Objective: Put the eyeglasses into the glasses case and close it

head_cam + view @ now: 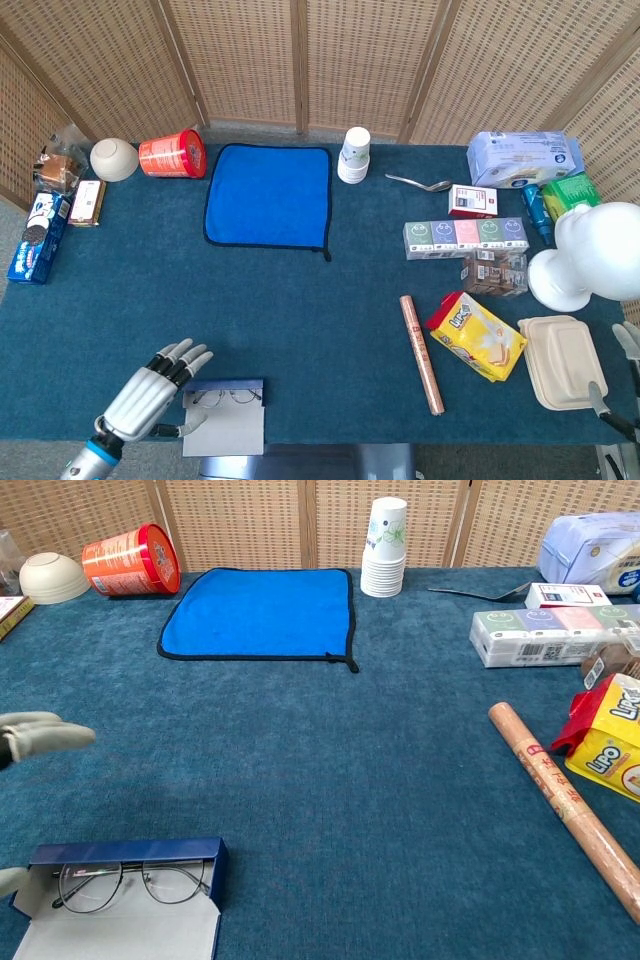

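eyeglasses (130,882): one
glasses case (125,915): one
blue cloth (268,195): one
bowl (114,159): one
red can (172,155): one
spoon (419,183): one

The glasses case (120,920) runs off the chest view's bottom edge (lid partly lost).

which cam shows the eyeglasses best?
Chest view: the eyeglasses lie close up in the open glasses case, both lenses and the thin frame clear. Head view shows them only as a faint wire outline near the table's front edge.
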Tool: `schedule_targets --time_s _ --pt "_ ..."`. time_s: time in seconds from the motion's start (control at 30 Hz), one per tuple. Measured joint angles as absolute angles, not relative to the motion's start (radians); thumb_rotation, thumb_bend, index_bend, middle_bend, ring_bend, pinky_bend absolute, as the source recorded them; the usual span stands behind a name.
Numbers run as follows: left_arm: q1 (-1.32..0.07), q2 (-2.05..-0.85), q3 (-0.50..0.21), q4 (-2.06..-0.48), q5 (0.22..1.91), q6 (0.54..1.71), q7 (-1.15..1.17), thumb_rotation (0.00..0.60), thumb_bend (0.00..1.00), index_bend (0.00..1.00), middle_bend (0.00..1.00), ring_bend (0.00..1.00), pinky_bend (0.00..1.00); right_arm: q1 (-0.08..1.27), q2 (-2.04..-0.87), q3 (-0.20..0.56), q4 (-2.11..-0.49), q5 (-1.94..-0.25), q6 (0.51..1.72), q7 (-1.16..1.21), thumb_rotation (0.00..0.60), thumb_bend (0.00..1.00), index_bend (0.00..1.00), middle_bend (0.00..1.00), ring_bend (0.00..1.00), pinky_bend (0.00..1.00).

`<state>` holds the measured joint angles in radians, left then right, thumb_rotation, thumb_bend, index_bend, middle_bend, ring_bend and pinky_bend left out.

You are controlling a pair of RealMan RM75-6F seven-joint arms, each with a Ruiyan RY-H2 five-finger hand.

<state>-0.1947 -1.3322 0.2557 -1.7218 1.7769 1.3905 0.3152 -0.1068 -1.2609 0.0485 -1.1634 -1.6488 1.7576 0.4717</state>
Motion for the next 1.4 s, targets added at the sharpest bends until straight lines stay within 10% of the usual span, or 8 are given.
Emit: schedule_targets --time_s 0.33,1.4 --pt "-0.014 -1.454 0.273 -1.436 1.923 1.683 0.272 0.559 0.25 0.00 0.01 0.00 0.07 0.002 -1.268 0.053 -1.206 -1.702 1.687 0.438 0.600 0.41 0.00 0.04 0.05 0.28" --pt "0.141 -1.657 0.299 -1.003 2.045 1.786 0.358 0.502 0.25 0.01 0.00 0.00 0.00 0.168 -1.253 0.043 -1.280 -1.760 1.616 0.446 0.600 0.41 0.00 0.02 0.04 0.27"
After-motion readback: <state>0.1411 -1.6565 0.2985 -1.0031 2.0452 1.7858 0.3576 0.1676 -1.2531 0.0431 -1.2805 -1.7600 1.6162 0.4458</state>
